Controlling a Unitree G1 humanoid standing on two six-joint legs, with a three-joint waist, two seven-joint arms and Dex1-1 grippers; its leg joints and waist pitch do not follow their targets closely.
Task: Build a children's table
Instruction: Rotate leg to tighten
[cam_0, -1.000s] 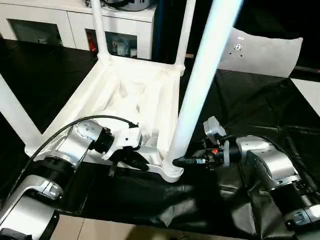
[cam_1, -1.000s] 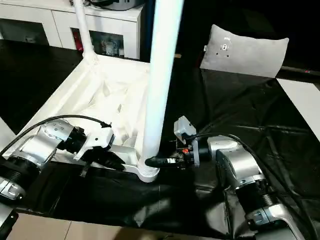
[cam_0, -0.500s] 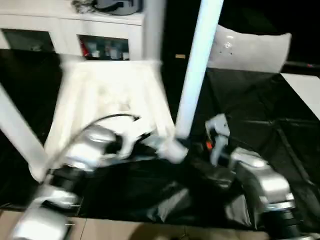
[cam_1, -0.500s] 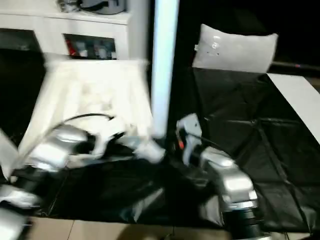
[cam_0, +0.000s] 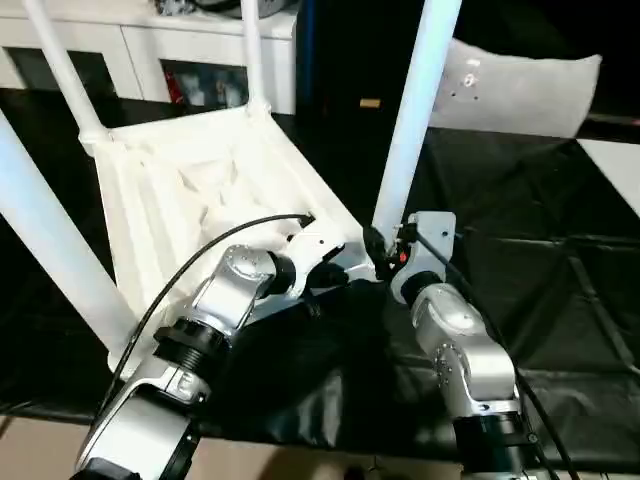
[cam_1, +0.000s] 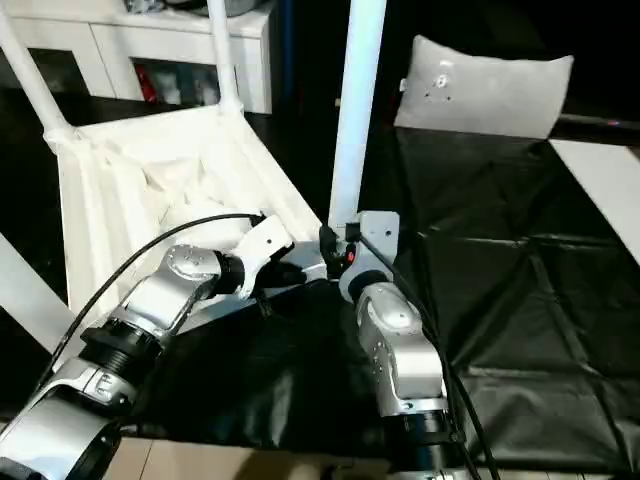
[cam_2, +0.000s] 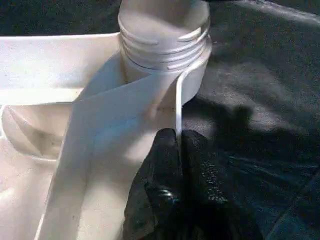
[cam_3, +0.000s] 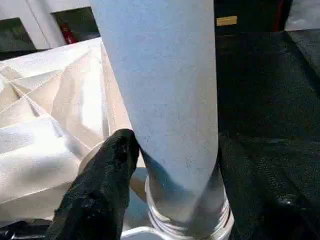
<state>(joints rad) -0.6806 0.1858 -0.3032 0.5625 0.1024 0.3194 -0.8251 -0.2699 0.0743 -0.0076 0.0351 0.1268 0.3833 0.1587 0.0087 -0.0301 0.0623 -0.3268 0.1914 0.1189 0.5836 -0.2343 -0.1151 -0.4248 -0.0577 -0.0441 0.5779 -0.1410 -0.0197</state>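
Rib (cam_2: 178, 107) pinched by left fingers (cam_2: 165, 170) | leg (cam_3: 165, 95) beside spread right fingers (cam_3: 107, 170)

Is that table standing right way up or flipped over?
Flipped over. The table top shows its ribbed underside, and the legs stick upward from the corner sockets.

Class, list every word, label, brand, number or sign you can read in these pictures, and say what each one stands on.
No text can be read anywhere.
Pillow: a small round mark with a tag beside it, too small to read.
Cabinet: coloured items behind the glass, any print blurred.
Table top and legs: plain white, no markings.
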